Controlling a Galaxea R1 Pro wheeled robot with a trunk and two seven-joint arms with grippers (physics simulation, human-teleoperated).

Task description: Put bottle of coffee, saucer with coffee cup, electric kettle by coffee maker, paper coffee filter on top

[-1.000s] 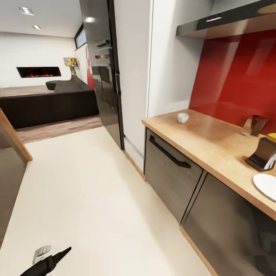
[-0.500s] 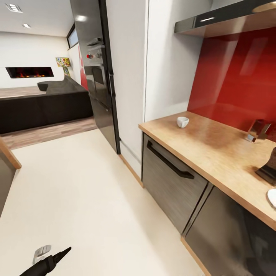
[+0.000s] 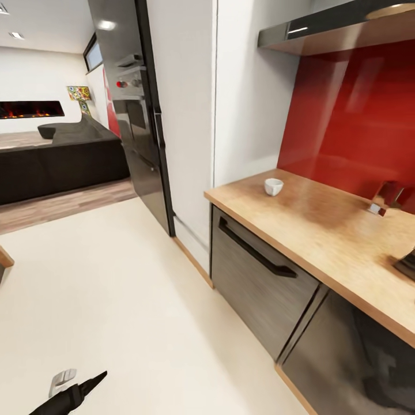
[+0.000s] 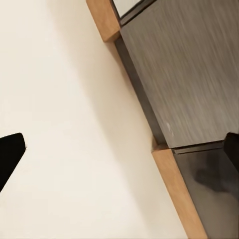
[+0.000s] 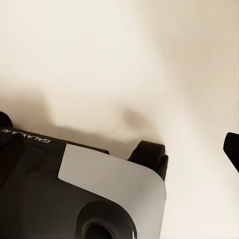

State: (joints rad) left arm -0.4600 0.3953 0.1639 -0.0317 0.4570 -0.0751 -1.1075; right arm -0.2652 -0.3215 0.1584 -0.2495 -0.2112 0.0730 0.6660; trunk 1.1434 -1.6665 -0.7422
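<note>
Kitchen floor, pale and bare, is stretching ahead of me toward a tall dark oven column (image 3: 141, 121), with a wooden tabletop (image 3: 323, 230) running along on my right against a red backsplash (image 3: 357, 121). I am rolling through here with both arms hanging low, so no grasp is in hand.

My left claw (image 3: 80, 389) is showing at the low edge of the head view as a dark tip over the floor; I cannot tell whether its fingers are apart or together. Through the right wrist view I am looking down at my own base (image 5: 74, 194) and the floor, and one dark fingertip (image 5: 233, 149) there is telling me nothing about that claw either.

Of the task's things, the coffee cup (image 3: 273, 186) is sitting upright near the tabletop's far corner, set back from its front edge. A dark object (image 3: 408, 264), cut by the frame, is standing toward the near end; I cannot name it. A shiny angular piece (image 3: 385, 196) is sitting at the back edge.

My judgement: the risk is in driving. The cabinet fronts (image 3: 259, 276) and the drawer handle (image 3: 253, 248) are jutting close on my right, and a tight turn could clip them with my base or a dangling arm.
</note>
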